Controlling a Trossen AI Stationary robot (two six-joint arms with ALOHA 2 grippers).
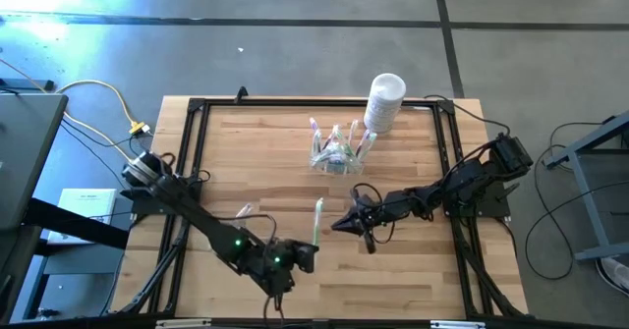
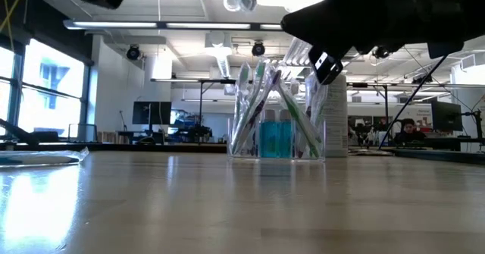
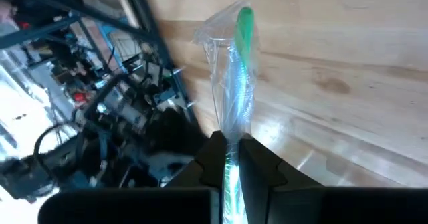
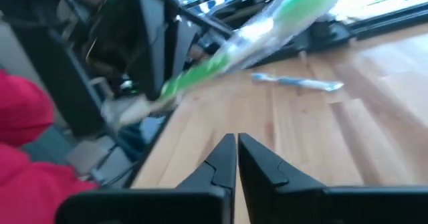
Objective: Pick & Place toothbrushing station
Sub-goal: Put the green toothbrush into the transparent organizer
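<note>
**Wrapped toothbrush held near the toothbrushing station**

The wooden table, edged by a black frame, stands on a grey concrete floor; beyond it the low view shows a workshop with ceiling strip lights, monitors and a seated person. The clear toothbrushing station sits toward the table's far edge, brushes leaning in it, with the white container just behind. Nearer than the station, the left gripper is clenched on a wrapped green toothbrush. The right gripper, beside that brush, is closed on nothing. Another brush lies flat nearby. No lettering on the container can be read.
</note>
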